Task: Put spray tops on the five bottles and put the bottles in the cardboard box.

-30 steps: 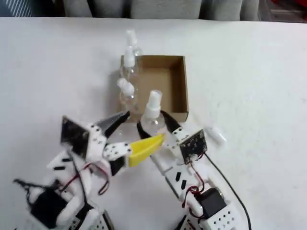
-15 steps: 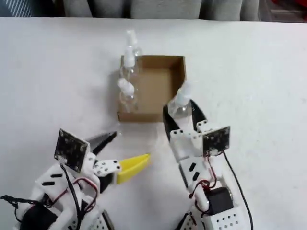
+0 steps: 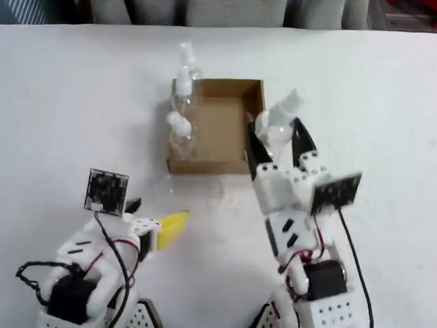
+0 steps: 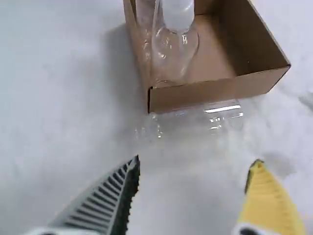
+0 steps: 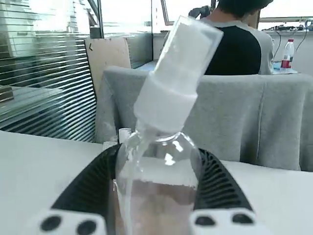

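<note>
Bright, even light from above on the flat white table (image 3: pixel 355 82), whose surface is nearly washed out all round the open brown cardboard box (image 3: pixel 205 166). Shadows are soft and faint: a pale grey band lies on the table against one outer side wall of the box, and one inner wall is shaded darker. Just in front of the box, a clear plastic object (image 4: pixel 222 111) returns small white glints. The clear plastic bottle with a white spray top (image 5: pixel 161 186) is backlit by overexposed windows (image 5: pixel 132 14), with a bright highlight on its shoulder.
</note>
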